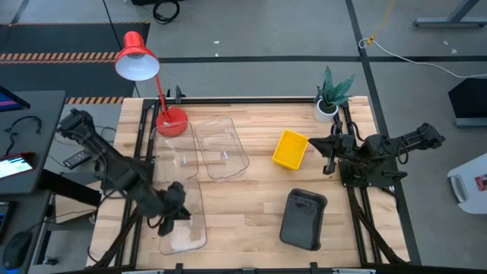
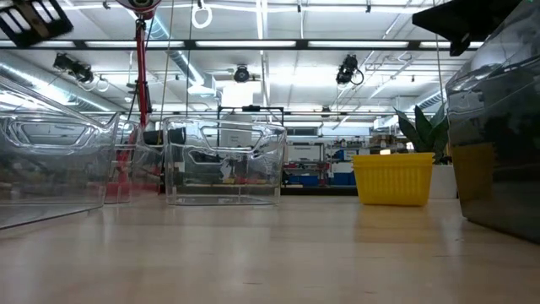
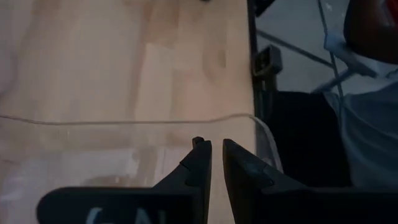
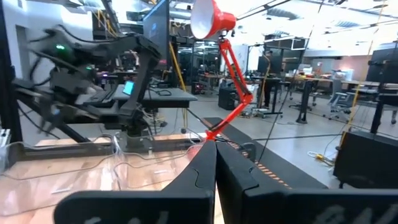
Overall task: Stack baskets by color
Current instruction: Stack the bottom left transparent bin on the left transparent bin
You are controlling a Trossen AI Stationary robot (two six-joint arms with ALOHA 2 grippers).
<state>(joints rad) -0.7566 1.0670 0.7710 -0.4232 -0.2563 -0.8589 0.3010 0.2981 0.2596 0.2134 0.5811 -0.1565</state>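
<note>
Three clear baskets rest on their bottoms on the table. Two stand side by side at the far left (image 1: 176, 148) (image 1: 222, 148), and one is at the near left (image 1: 189, 228). A yellow basket (image 1: 291, 149) lies right of centre. A dark grey basket (image 1: 304, 219) lies near the front right. My left gripper (image 1: 173, 211) (image 3: 216, 144) hovers over the near-left clear basket (image 3: 124, 119), just inside one corner, its fingers a narrow gap apart with nothing between them. My right gripper (image 1: 329, 156) (image 4: 216, 146) is shut and drawn back at the table's right edge.
A red desk lamp (image 1: 137, 57) has its base (image 1: 171, 122) at the far left, beside the clear baskets. A small potted plant (image 1: 331, 95) stands at the far right corner. Bare wood lies in the middle and near front of the table (image 1: 243, 221).
</note>
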